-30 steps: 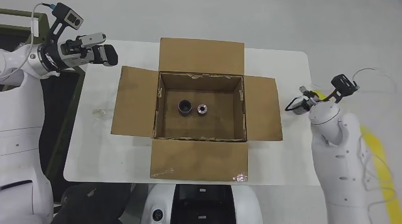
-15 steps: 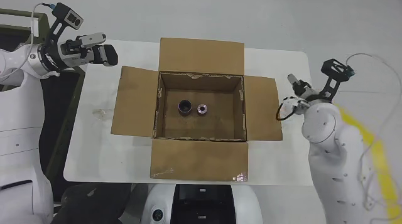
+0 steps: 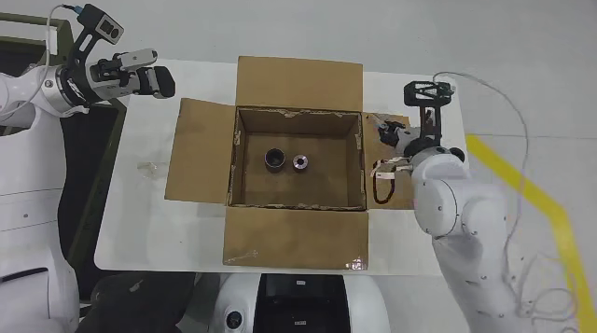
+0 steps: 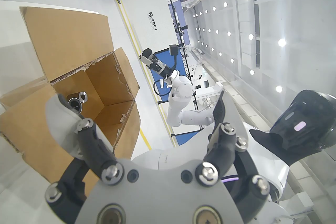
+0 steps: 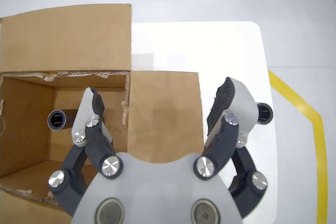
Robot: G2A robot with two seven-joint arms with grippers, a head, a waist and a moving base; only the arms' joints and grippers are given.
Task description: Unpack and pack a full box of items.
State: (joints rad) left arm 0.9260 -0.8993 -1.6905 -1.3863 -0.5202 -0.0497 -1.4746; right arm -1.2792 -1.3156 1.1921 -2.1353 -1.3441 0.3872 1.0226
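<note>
An open cardboard box [image 3: 297, 83] stands mid-table with all its flaps spread. On its floor lie a dark cylinder [image 3: 274, 158] and a silver-faced cylinder [image 3: 299, 161], side by side; they appear too as the dark cylinder [image 4: 74, 104] and the silver one [image 4: 83, 96]. My right gripper [image 5: 160, 89] hangs open and holds nothing above the box's right flap [image 5: 165, 109]; in the top view the right gripper [image 3: 384, 131] is at that flap. Another black cylinder [image 5: 263, 114] lies on the table beside the flap. My left gripper [image 4: 139, 101] is open, held off the box's left side, seen from above as the left gripper [image 3: 157, 72].
A dark green bin [image 3: 93, 156] stands against the white table's [image 3: 140, 221] left edge. A small clear scrap [image 3: 149, 165] lies on the table left of the box. Yellow floor lines [image 5: 302, 101] run past the table's right side.
The right arm has swung in from beyond the table's right edge to over the box's right flap. The left arm and the cylinders in the box have stayed put.
</note>
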